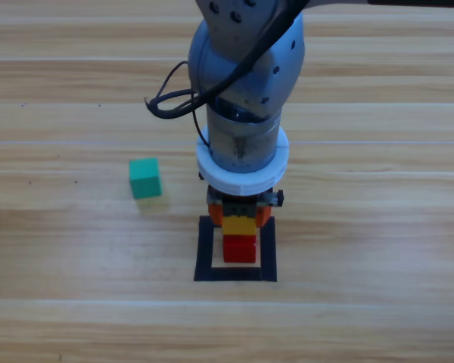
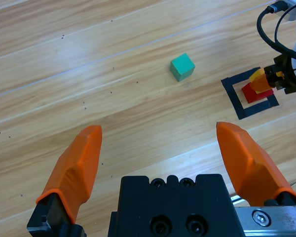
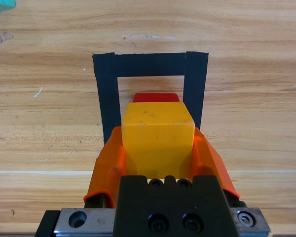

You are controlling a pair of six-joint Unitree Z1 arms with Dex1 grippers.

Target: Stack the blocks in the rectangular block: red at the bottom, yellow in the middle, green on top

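in our right wrist view the nearest thing is the right gripper (image 3: 158,148), its two orange jaws closed against the sides of the yellow cube (image 3: 158,136), which sits squarely between them. just past the yellow cube a strip of the red cube (image 3: 156,97) shows, lower and farther from the camera, inside the black square outline (image 3: 150,64) on the wooden counter (image 3: 251,98). the red cube rests on the bare wood centre of the outline, apart from the tape on every side we can see. whether the yellow cube touches the red cube we cannot tell from these views.

from above, the right arm comes down from the top edge and ends over the black square outline (image 1: 205,249), with the right gripper (image 1: 240,219) at the outline's far side. the yellow cube (image 1: 240,224) is held partly over the red cube (image 1: 240,249), shifted toward the outline's far edge. the green cube (image 1: 145,178) lies flat on the counter (image 1: 363,227), well apart from the outline, to its left and a little farther back, and nothing touches it.

in our left wrist view the left gripper (image 2: 160,148) hangs above bare counter (image 2: 64,74) with its jaws spread wide and nothing between them. far beyond it lies the green cube (image 2: 182,67), and to the right of it, a little nearer, the black square outline (image 2: 239,101) with the red cube (image 2: 254,94) and the yellow cube (image 2: 259,81) at the other gripper.
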